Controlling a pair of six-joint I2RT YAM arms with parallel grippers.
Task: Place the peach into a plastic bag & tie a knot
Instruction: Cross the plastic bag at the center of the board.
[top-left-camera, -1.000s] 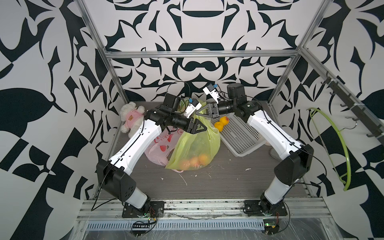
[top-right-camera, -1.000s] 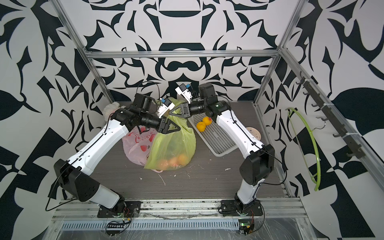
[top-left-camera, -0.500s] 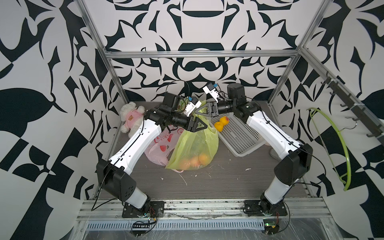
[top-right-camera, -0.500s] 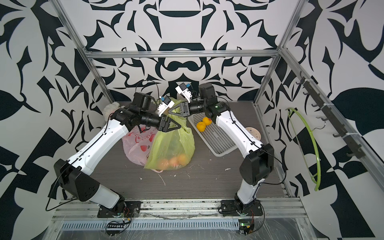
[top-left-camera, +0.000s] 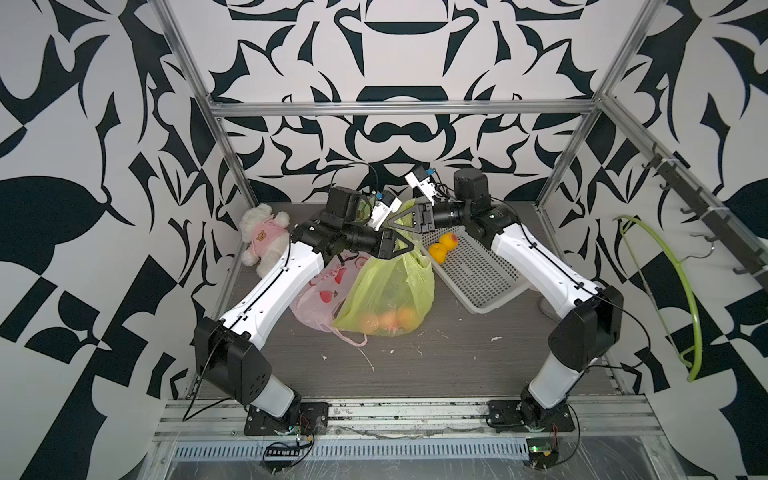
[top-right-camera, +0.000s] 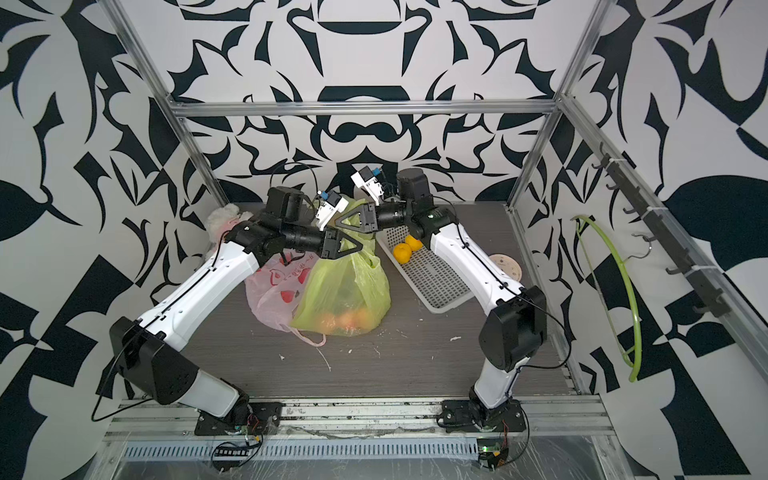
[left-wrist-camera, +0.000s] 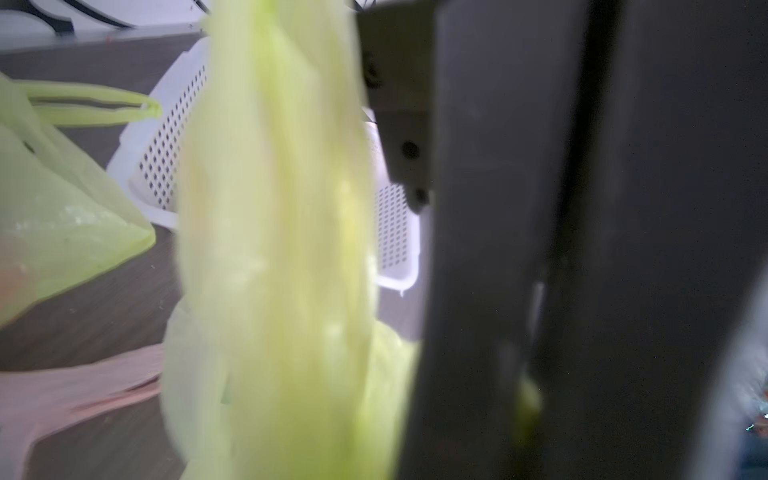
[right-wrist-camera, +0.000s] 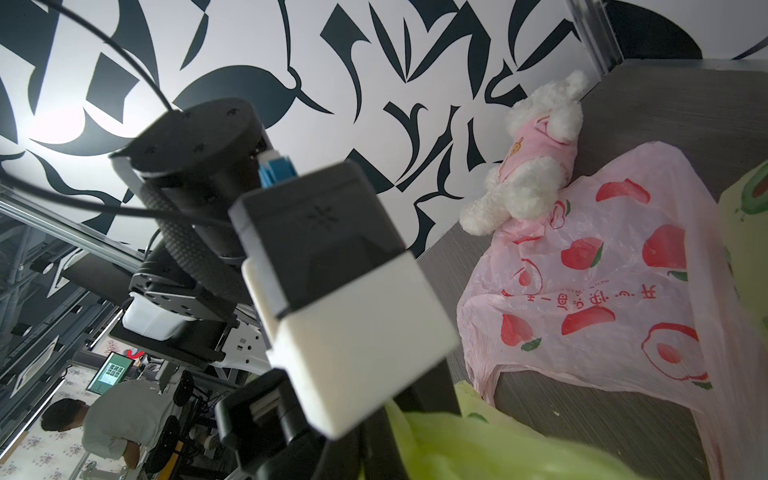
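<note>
Sitting on the counter (top-left-camera: 457, 357), the green bag (top-left-camera: 390, 286) is stretched tall, its neck running straight up to where both arms meet. The right end effector (top-left-camera: 388, 225) is clamped tight on the bag's top. The left end effector (top-left-camera: 409, 248) sits just under it against the neck, can't tell if it's actually gripping, and the peaches (top-left-camera: 388, 320) lie in the bag's bottom, straight below both.

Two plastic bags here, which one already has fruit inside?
The yellow-green bag, standing tall with orange fruit showing through its bottom. The pink printed bag lies slack beside it, seemingly empty.
</note>
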